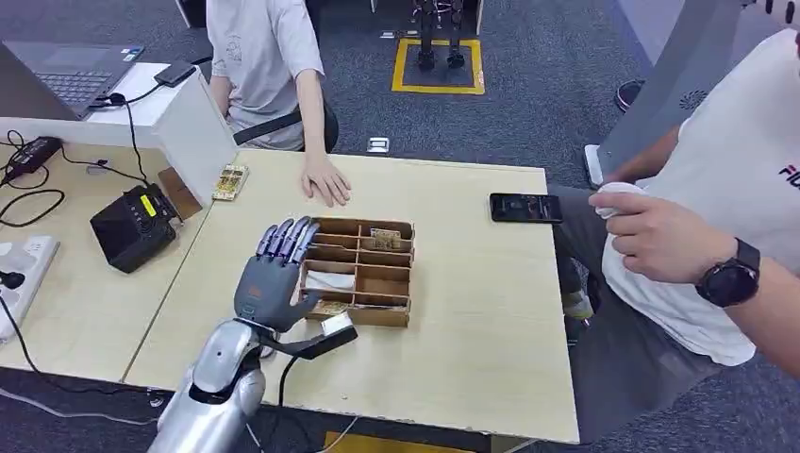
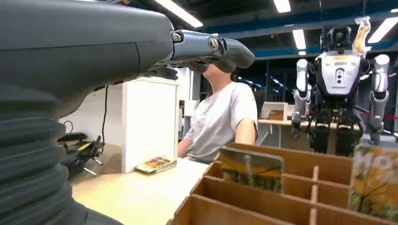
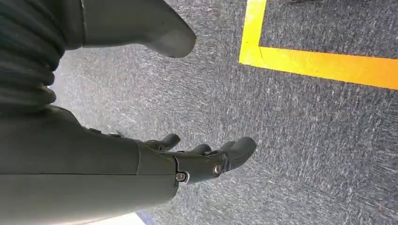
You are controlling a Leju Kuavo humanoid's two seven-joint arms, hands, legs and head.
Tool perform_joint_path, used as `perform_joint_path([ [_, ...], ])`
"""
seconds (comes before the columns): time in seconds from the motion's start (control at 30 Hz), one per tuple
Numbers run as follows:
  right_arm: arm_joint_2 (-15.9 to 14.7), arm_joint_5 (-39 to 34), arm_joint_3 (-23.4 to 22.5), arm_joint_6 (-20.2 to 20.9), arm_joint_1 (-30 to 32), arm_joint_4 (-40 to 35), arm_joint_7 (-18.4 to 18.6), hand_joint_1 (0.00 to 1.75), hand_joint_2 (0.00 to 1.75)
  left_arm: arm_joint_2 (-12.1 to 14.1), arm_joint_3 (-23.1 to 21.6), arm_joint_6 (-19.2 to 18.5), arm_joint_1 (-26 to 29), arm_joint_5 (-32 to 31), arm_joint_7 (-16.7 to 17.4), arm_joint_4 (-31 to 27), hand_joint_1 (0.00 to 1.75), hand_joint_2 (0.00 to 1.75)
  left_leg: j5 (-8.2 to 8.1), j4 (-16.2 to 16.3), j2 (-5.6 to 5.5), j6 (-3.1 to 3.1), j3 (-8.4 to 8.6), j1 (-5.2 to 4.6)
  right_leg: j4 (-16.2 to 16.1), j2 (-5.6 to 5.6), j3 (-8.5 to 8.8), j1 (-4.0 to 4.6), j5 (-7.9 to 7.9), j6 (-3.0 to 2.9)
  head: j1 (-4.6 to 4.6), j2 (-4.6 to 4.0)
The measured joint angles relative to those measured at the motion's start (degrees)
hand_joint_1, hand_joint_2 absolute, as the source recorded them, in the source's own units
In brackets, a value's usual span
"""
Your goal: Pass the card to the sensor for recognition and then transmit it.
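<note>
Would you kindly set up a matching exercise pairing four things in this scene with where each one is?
Things:
1. left hand
2. right hand
3. phone
4. black sensor box

Places:
A. hanging above grey carpet
B. on the neighbouring table, left of the wooden tray
C. flat near the table's far right edge
D. over the tray's left side

Pairs: 1-D, 2-A, 3-C, 4-B

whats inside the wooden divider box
The wooden divider box holds a picture card upright in a far compartment and a white card lower down. The left hand covers its near-left corner.
</note>
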Motion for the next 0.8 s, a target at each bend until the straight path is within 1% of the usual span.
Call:
perform_joint_path([
  [0.1, 0.0, 0.0, 0.0, 0.0, 0.0, 0.0, 0.0, 0.00, 1.75, 1.0, 0.0, -0.1, 0.0, 0.7, -0.4, 0.6, 0.00, 1.75, 0.00, 0.0, 0.00, 0.00, 0.00, 0.00, 0.0, 0.00, 0.00, 0.00, 0.00, 0.00, 0.00, 0.00],
  [0.27, 0.0, 0.0, 0.0, 0.0, 0.0, 0.0, -0.2, 0.00, 1.75, 1.9, 0.0, -0.9, 0.0, 1.4, -0.5, 1.0, 0.00, 1.75, 0.00, 0.0, 0.00, 0.00, 0.00, 0.00, 0.0, 0.00, 0.01, 0.00, 0.00, 0.00, 0.00, 0.00],
  [0.4, 0.0, 0.0, 0.0, 0.0, 0.0, 0.0, -0.5, 0.00, 1.75, 2.7, 0.0, -1.6, 0.1, 3.7, -1.2, 1.3, 0.00, 1.75, 0.00, 0.0, 0.00, 0.00, 0.00, 0.00, 0.0, 0.00, 0.01, 0.00, 0.01, 0.00, 0.00, 0.00],
  [0.57, 0.0, 0.1, 0.0, 0.0, 0.0, 0.0, -0.6, 0.00, 1.75, 3.3, 0.0, -2.0, 0.1, 5.1, -1.6, 1.3, 0.00, 1.75, 0.00, 0.0, 0.00, 0.00, 0.00, 0.00, 0.0, 0.00, 0.01, 0.00, 0.00, 0.00, 0.00, 0.00],
  [0.8, 0.0, 0.0, 0.0, 0.0, 0.0, 0.0, -0.6, 0.00, 1.75, 4.0, -0.4, -3.5, 0.6, 9.3, -2.8, 0.9, 0.00, 1.75, 0.00, 0.0, 0.00, 0.00, 0.00, 0.00, 0.0, 0.00, 0.01, 0.00, 0.00, 0.00, 0.00, 0.00],
])
